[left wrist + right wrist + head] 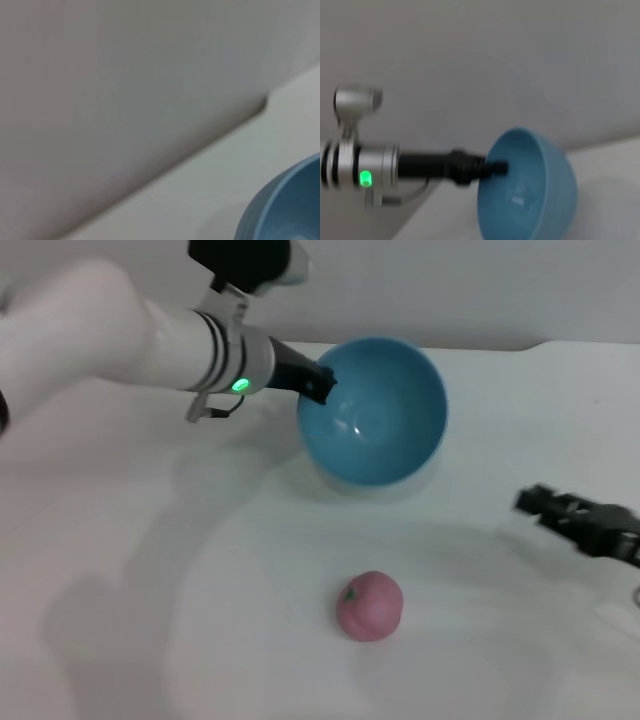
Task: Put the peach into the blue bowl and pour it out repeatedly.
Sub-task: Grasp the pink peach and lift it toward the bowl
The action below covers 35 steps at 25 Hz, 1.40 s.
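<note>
The blue bowl (375,412) is tipped on its side at the back of the white table, its opening facing forward, and it is empty. My left gripper (318,383) is shut on the bowl's left rim and holds it tilted. The bowl also shows in the left wrist view (285,205) and in the right wrist view (527,187), where the left gripper (496,168) pinches its rim. The pink peach (370,605) with its green stem lies on the table in front of the bowl, apart from it. My right gripper (535,502) hovers low at the right, away from the peach.
The white table (150,570) ends at a back edge against a grey wall (480,280). The left arm (120,335) reaches across the back left.
</note>
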Each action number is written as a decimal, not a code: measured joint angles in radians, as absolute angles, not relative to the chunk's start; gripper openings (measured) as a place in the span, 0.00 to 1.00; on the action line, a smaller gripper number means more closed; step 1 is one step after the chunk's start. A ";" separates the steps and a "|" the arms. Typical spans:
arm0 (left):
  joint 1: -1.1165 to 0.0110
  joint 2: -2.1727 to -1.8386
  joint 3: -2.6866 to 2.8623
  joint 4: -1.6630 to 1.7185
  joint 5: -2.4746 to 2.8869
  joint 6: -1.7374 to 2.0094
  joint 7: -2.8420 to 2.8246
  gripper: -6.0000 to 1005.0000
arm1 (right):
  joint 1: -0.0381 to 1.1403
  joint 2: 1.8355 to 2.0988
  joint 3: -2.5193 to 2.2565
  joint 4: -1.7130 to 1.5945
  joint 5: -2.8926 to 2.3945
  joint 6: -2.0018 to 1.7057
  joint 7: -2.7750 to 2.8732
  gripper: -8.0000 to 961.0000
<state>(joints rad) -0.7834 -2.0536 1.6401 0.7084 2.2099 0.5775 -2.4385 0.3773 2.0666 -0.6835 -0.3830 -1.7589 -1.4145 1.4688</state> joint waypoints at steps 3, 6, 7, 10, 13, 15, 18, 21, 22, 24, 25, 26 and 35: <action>-0.788 -2.043 1.498 0.716 2.233 0.757 -2.403 0.00 | 0.465 2.068 -0.705 -0.385 -1.874 -1.395 1.527 0.31; -0.795 -2.032 1.407 0.717 2.332 0.889 -2.463 0.00 | 0.542 2.069 -0.751 -0.386 -1.938 -1.377 1.574 0.31; -0.795 -2.032 1.379 0.720 2.380 0.928 -2.492 0.00 | 0.572 2.069 -0.782 -0.386 -1.952 -1.368 1.595 0.31; -0.782 -2.041 1.320 0.735 2.478 1.003 -2.540 0.00 | 0.638 2.070 -0.887 -0.399 -1.973 -1.337 1.669 0.30; -0.760 -2.046 1.284 0.740 2.505 1.056 -2.546 0.00 | 0.692 2.072 -1.019 -0.410 -1.984 -1.293 1.755 0.30; -0.740 -2.046 1.266 0.747 2.507 1.080 -2.546 0.00 | 0.723 2.074 -1.105 -0.410 -1.985 -1.261 1.803 0.29; -0.712 -2.046 1.253 0.771 2.508 1.092 -2.552 0.00 | 0.756 2.080 -1.211 -0.410 -1.980 -1.224 1.852 0.29; -0.685 -2.046 1.251 0.805 2.509 1.096 -2.562 0.00 | 0.769 2.085 -1.275 -0.410 -1.976 -1.210 1.889 0.28; -0.681 -2.046 1.250 0.812 2.509 1.097 -2.564 0.00 | 0.770 2.086 -1.288 -0.408 -1.973 -1.208 1.897 0.28; -0.675 -2.046 1.250 0.823 2.509 1.098 -2.567 0.00 | 0.772 2.088 -1.310 -0.402 -1.958 -1.205 1.903 0.28; -0.674 -2.046 1.249 0.827 2.509 1.098 -2.568 0.00 | 0.772 2.089 -1.323 -0.399 -1.950 -1.201 1.903 0.28; -0.675 -2.046 1.249 0.828 2.509 1.098 -2.568 0.00 | 0.773 2.090 -1.357 -0.394 -1.927 -1.189 1.903 0.28; -0.694 -2.050 1.254 0.838 2.510 1.096 -2.568 0.00 | 0.765 2.091 -1.703 -0.386 -1.667 -1.007 1.909 0.26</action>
